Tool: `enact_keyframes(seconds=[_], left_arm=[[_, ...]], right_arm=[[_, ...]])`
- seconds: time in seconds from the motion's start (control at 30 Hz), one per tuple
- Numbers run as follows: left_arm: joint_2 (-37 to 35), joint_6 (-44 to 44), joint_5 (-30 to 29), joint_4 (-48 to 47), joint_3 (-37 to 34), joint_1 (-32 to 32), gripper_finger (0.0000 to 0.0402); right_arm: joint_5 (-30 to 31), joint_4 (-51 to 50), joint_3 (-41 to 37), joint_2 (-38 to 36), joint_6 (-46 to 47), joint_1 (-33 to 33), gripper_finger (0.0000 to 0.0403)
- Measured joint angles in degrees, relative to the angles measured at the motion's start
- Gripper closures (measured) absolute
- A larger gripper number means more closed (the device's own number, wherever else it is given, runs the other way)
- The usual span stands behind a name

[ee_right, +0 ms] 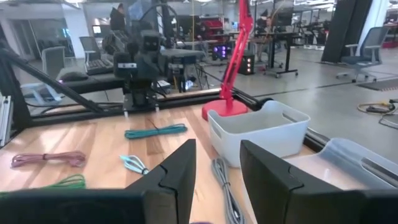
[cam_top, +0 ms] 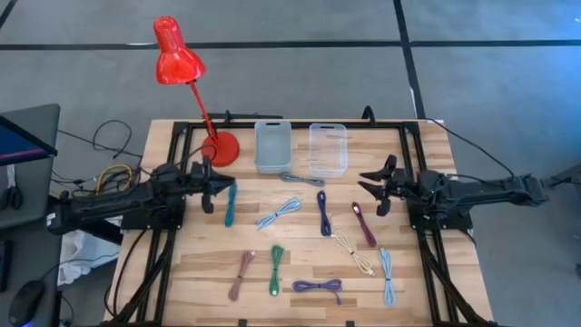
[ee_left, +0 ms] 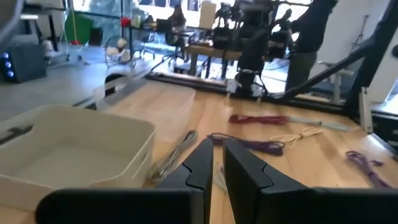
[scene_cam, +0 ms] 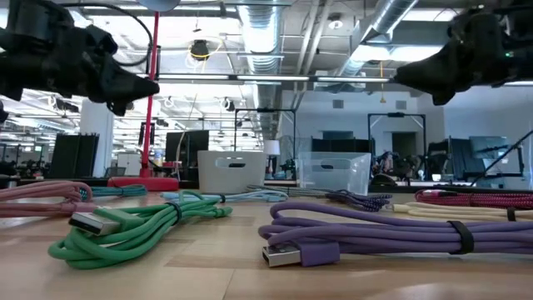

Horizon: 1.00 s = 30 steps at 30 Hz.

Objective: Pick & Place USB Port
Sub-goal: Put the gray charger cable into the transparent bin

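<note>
Two pincers (cam_top: 218, 193) (cam_top: 374, 188) are hovering empty, left narrow, right wide; we are well clear of the teal cable (cam_top: 231, 202) at nine o'clock.

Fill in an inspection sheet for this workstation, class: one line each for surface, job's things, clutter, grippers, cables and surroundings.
Surface: wooden table, slatted, inside a black frame.
Job's things: grey bin and clear bin side by side at the far edge; both look empty.
Clutter: red desk lamp with its base on the table beside the grey bin.
Grippers: left gripper raised over the teal cable, fingers nearly together, holding nothing; right gripper raised, open, empty.
Cables: about ten coiled USB cables spread across the table, including green cable, purple cable and maroon cable; a grey cable lies just in front of the bins.
Surroundings: open workshop with desks, monitors and ceiling ducts.
</note>
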Motion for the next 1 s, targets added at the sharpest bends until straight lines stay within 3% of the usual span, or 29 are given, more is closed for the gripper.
enact_keyframes(seconds=[0.23, 0.4, 0.57, 1.0], left_arm=[[12.7, 0.3, 1.5, 17.7, 1.3, 0.0, 0.0362], [22.2, 3.9, 4.0, 18.0, 5.1, 0.0, 0.0362], [29.0, 11.1, 4.3, 18.5, 6.0, 0.0, 0.0362], [26.8, 11.2, 5.0, 19.0, 5.9, 0.0, 0.0362]], right_arm=[[0.0, 2.1, 7.1, 9.5, -2.7, 0.0, 0.0285], [0.0, -2.0, 12.7, 14.9, -5.8, 0.0, 0.0285], [0.0, -3.9, 12.8, 18.4, -4.8, 0.0, 0.0285], [0.0, -6.5, 12.7, 21.5, -2.9, 1.5, 0.0285]])
